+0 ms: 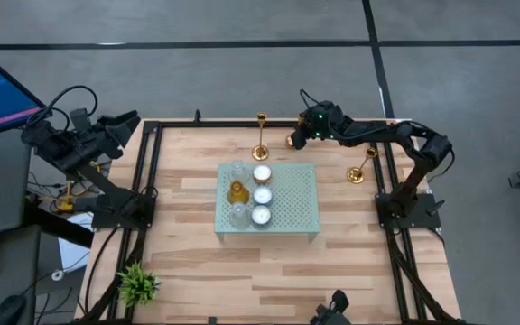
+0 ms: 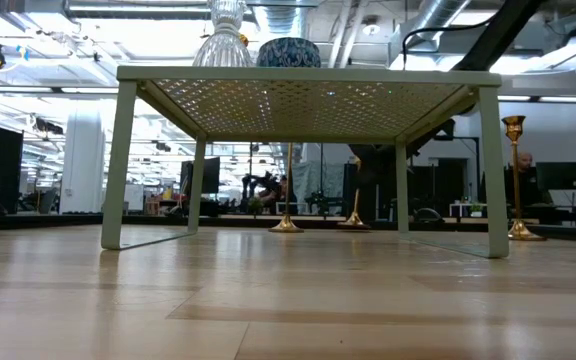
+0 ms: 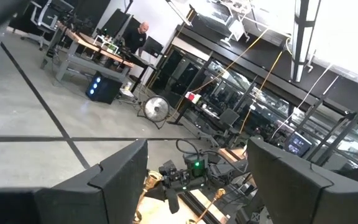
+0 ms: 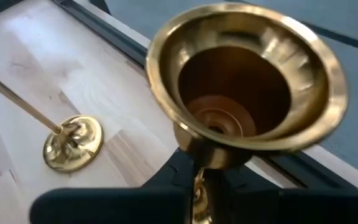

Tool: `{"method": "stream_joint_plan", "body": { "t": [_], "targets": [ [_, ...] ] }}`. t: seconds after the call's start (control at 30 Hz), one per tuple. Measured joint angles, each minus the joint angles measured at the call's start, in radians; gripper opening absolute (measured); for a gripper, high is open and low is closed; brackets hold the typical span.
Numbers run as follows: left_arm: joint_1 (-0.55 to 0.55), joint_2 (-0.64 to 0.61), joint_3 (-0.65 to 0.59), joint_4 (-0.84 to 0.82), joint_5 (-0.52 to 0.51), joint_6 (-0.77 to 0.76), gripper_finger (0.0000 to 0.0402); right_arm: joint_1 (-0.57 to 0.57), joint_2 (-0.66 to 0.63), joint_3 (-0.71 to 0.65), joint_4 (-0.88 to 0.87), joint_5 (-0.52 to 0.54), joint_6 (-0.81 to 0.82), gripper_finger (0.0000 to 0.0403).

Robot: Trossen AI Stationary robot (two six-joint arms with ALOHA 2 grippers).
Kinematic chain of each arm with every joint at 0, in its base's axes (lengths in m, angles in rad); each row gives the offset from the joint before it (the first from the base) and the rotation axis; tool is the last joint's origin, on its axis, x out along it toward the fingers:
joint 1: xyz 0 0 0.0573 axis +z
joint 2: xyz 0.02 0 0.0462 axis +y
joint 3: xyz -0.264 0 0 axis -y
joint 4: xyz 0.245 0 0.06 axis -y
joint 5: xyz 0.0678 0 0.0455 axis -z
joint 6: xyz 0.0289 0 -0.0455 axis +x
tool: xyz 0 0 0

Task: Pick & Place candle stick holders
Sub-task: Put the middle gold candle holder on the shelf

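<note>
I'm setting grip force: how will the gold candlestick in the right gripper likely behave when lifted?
The candlestick is polished metal, so it may slip in the right gripper, shut on its thin stem. Its wide cup top sits above the grip, so it could swing or tilt. It looks stiff, not fragile.

three candle stick holders (image 1: 261,135), three tealights (image 1: 261,194), three glass cups (image 1: 237,192)

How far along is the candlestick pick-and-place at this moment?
Nothing looks placed yet. In hand: the right end effector is shut on one candlestick near the table's far edge. Left: two candlesticks stand on the table, one behind the rack, one near the right edge. The left end effector waits off-table.
</note>
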Motion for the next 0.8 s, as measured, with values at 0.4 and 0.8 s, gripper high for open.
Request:
{"method": "stream_joint_plan", "body": {
  "t": [0.4, 0.8],
  "targets": [
    [0.0, 0.0, 0.0, 0.001, -0.002, 0.0, 0.0275, 0.002, -0.326, 0.062, -0.213, 0.011, -0.038, 0.0002],
    [0.0, 0.0, 0.0, 0.001, -0.003, -0.002, 0.0275, 0.283, -0.503, 0.407, -0.81, 0.079, -0.115, 0.0001]
  ]
}}
